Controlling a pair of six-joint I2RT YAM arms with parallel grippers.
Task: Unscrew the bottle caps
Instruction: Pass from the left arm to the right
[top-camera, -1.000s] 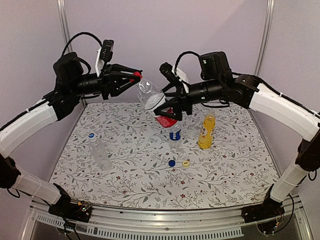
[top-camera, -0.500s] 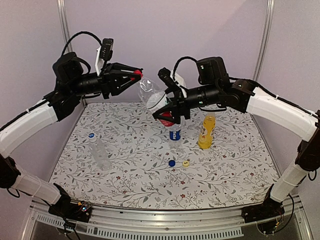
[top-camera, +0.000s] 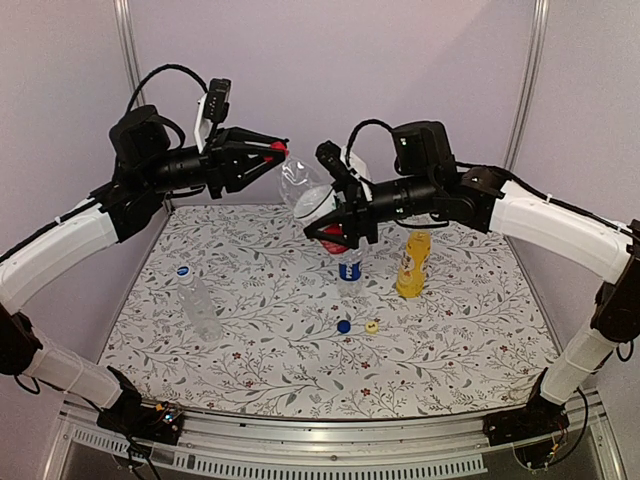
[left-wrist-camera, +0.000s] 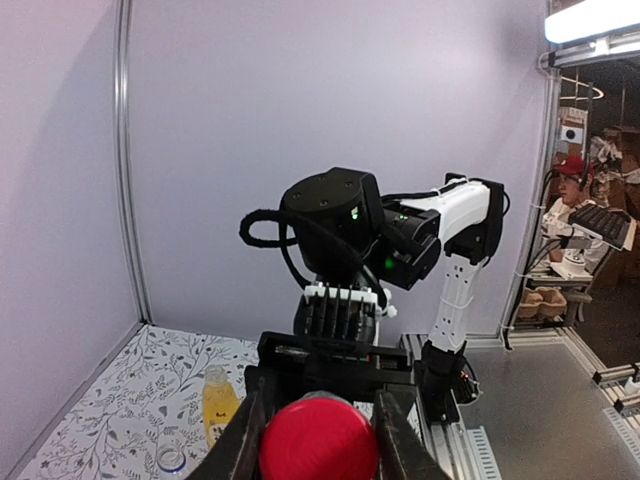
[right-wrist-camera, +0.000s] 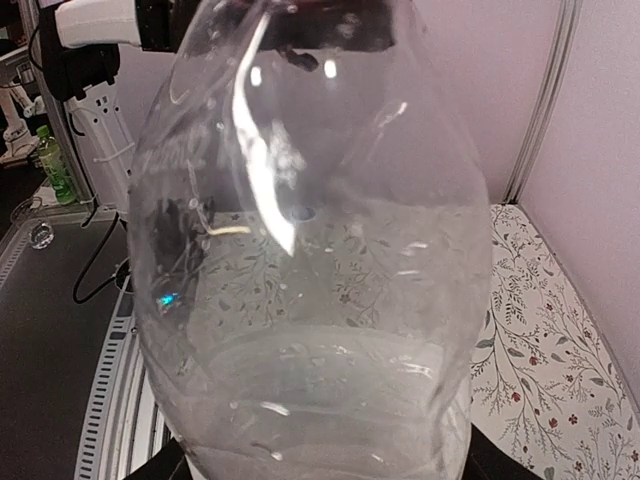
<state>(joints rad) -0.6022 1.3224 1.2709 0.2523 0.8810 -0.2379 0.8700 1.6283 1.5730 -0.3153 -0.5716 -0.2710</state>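
- Lavender booth walls, floral-print bench (top-camera: 450, 340) below; both arms raised well above it
- Changed in the last second: the right tool (top-camera: 330, 228) has drawn its jaws in from wide-spread around the label end of the red-white label bottle (top-camera: 303, 192); I cannot tell whether it presses the plastic yet
- Left tool (top-camera: 272, 153) unchanged, pinched on the red cap (left-wrist-camera: 318, 442); bottle slants in mid-air between the two arms
- My reading: the body is about to be braced, so the twist on this cap can start; cap still on
- Held bottle looks empty in the right wrist view, clear wall, no liquid line
- Yellow-liquid bottle (top-camera: 413, 264) upright, mostly full, looks uncapped; yellow cap (top-camera: 371, 326) loose on the bench
- Blue-label bottle (top-camera: 349, 266) upright just behind the right tool, contents unclear; blue cap (top-camera: 343, 326) just beside the yellow one
- Plain clear bottle (top-camera: 200, 300) at left, blue lid (top-camera: 183, 270) still on, contents not visible
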